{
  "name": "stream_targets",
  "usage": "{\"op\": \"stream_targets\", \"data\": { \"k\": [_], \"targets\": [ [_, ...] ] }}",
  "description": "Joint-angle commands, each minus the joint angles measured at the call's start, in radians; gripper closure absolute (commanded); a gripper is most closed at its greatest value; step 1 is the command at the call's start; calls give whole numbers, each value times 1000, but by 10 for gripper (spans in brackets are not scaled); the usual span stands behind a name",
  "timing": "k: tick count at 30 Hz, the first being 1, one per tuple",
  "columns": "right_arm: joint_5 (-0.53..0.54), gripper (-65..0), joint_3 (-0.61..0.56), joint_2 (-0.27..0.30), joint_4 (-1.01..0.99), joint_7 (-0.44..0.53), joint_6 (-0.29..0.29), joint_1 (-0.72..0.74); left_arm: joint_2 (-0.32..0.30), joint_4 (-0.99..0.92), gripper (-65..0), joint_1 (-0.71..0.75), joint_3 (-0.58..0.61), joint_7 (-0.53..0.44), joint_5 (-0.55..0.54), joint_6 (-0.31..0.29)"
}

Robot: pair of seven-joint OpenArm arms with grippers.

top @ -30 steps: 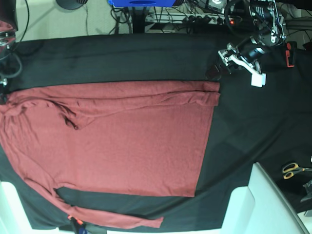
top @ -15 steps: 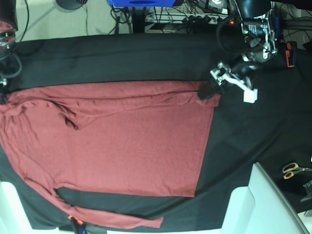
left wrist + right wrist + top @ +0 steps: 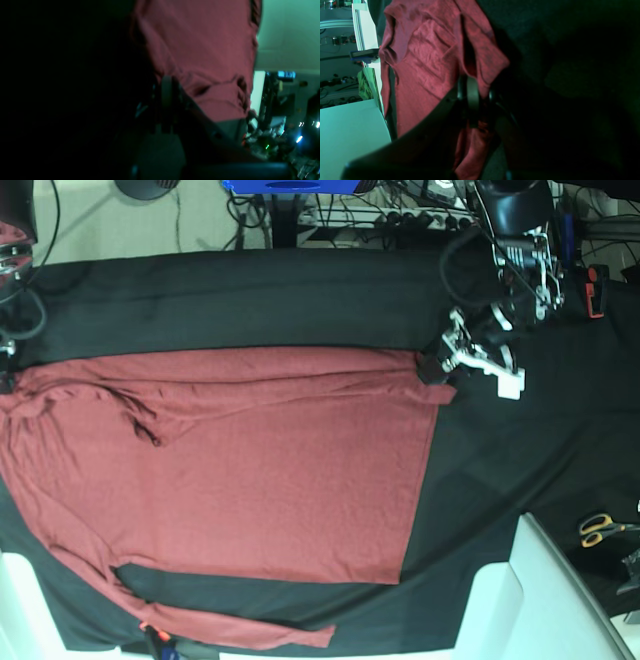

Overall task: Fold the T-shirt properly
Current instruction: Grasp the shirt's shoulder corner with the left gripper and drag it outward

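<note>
The maroon T-shirt (image 3: 250, 470) lies spread flat on the black table cloth (image 3: 250, 290), hem to the right and one long sleeve along the front edge. My left gripper (image 3: 437, 370) sits at the hem's far right corner and touches the cloth. In the left wrist view the gripper (image 3: 172, 95) is dark beside the red cloth (image 3: 200, 50), so how its jaws stand is unclear. My right gripper (image 3: 481, 100) is shut on a bunched fold of the shirt (image 3: 427, 62). In the base view it is at the left edge, mostly out of frame.
Yellow-handled scissors (image 3: 600, 528) lie on the table cloth at the right. A white panel (image 3: 550, 600) stands at the front right and another white surface (image 3: 15, 600) at the front left. Cables and power strips (image 3: 400, 215) run behind the table.
My left gripper has moved down and left from above the bare table cloth to the shirt's far hem corner, which is now slightly disturbed. The right arm has not moved.
</note>
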Motion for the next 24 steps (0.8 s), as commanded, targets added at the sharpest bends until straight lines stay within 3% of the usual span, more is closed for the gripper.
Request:
{"op": "stream_targets", "data": {
  "k": [1,5,9,11,16,24],
  "targets": [
    [11,-2,-2,23,11,4,16,14,-5,-1,0,-2,0,-1,2,25],
    [13,-2,-2,28,22,-10,22,5,-12,85,0,36,-1,3,-7,38],
    [18,-2,5,15,146,-102,22,-28,-17,171,0,94,-4,5,-7,38],
    [18,-2,5,-14,235,-146,22,-48,-18,201,0,121,-3,13,-9,38],
    [18,-2,7,-97,484,-269,20,-86,-24,270,0,142,-29,146,-7,38],
    [19,-2,7,-192,697,-344,14,-146,-41,373,0,217,-67,152,-7,35]
  ]
}}
